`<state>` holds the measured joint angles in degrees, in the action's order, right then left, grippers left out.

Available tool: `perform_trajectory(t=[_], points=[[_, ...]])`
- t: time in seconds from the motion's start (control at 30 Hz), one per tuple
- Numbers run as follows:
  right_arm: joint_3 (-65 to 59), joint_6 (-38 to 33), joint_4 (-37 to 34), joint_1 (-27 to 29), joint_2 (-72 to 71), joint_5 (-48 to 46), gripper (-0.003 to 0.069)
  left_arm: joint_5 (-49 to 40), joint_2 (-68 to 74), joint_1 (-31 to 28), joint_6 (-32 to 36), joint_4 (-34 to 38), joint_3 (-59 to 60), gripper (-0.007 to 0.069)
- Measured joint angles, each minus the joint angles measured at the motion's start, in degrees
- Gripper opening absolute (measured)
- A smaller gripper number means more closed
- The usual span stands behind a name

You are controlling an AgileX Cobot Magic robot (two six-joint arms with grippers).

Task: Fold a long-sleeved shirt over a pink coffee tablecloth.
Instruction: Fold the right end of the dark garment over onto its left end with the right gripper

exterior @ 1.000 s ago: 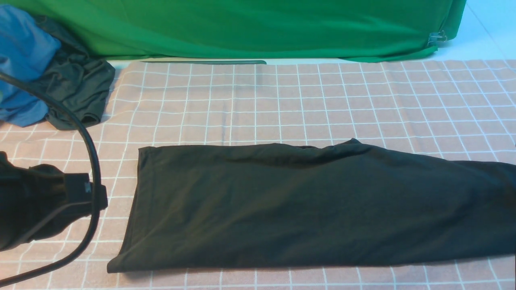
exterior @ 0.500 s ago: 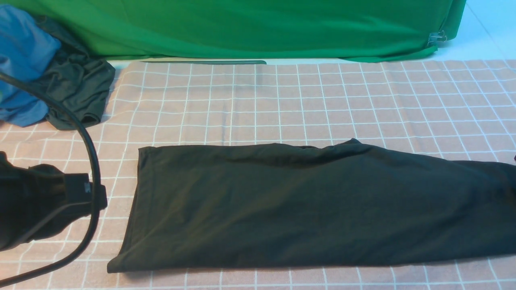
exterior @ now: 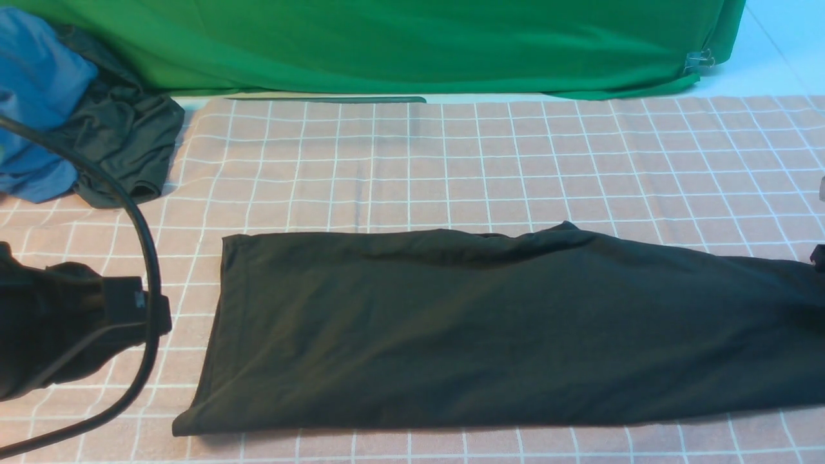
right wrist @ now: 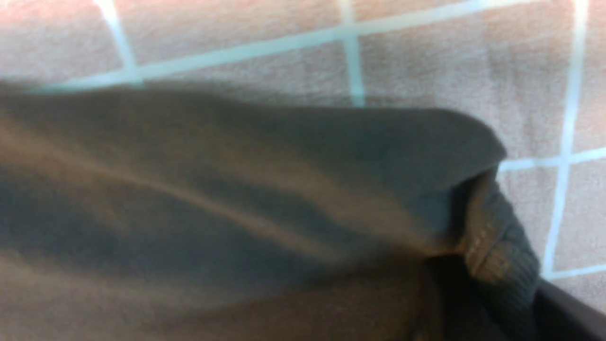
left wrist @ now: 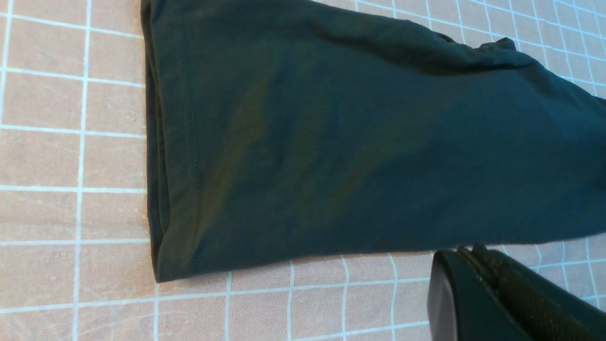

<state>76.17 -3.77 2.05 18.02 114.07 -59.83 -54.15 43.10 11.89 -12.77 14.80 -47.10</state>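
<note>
- The long-sleeved shirt [exterior: 490, 328] is lying flat on the pink coffee tablecloth [exterior: 515, 161]. It is folded into a long black band running left to right across the near half of the cloth.
- Its stitched hem end is sitting toward the robot's left. The other end is running out past the right edge of the front view.
- The shirt's far long edge is rising into a small peak right of centre.
- The left gripper [left wrist: 469, 259] is hovering above the table, left of the shirt's hem end, fingers pressed together and pinching no fabric.
- The left arm [exterior: 58, 328] is resting well left of the hem end, with a black cable [exterior: 147, 258] arching past it.
- Only a dark sliver of the right gripper [exterior: 820, 255] is showing, at the shirt's far edge on the extreme right. Its fingers are closing on the shirt's fabric.
- The right wrist view is blurred. Shirt fabric is filling most of it, and a ribbed edge [right wrist: 497, 255] is curling up over the grid cloth.
- A green cloth [exterior: 387, 45] is draping along the far side, with a metal clip [exterior: 699, 61] at its right end.
- A blue garment [exterior: 32, 96] and a dark garment [exterior: 122, 142] are lying heaped at the far left. The dark one is overlapping the tablecloth's corner.
</note>
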Motion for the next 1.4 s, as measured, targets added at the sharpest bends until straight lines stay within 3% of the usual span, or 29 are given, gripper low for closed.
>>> perform_trajectory(t=[0.37,0.6,0.73,0.93,1.17,1.4], points=[[6.2,1.9,-1.1,-0.1,-4.5,-8.3,0.0111,1.8,0.0,0.0,0.0,0.0,0.0,0.0013],[9.2,1.9,-7.3,-3.9,-12.2,-9.5,0.0111,3.7,0.0,0.0,0.0,-0.1,0.0,0.0013],[9.2,1.9,-10.9,-8.5,-14.7,-9.8,0.0111,4.1,0.0,0.0,0.0,-0.1,0.0,0.0013],[9.2,0.8,-22.2,-19.3,-16.0,-7.4,0.0111,4.5,0.0,0.0,0.0,-0.1,0.0,0.0013],[10.3,0.3,-33.9,-32.6,-15.9,1.9,0.0111,6.2,0.0,0.0,0.0,-0.1,0.0,0.0013],[13.3,0.4,-38.7,-43.7,-13.0,9.6,0.0111,7.3,0.0,0.0,0.0,0.0,0.0,0.0014]])
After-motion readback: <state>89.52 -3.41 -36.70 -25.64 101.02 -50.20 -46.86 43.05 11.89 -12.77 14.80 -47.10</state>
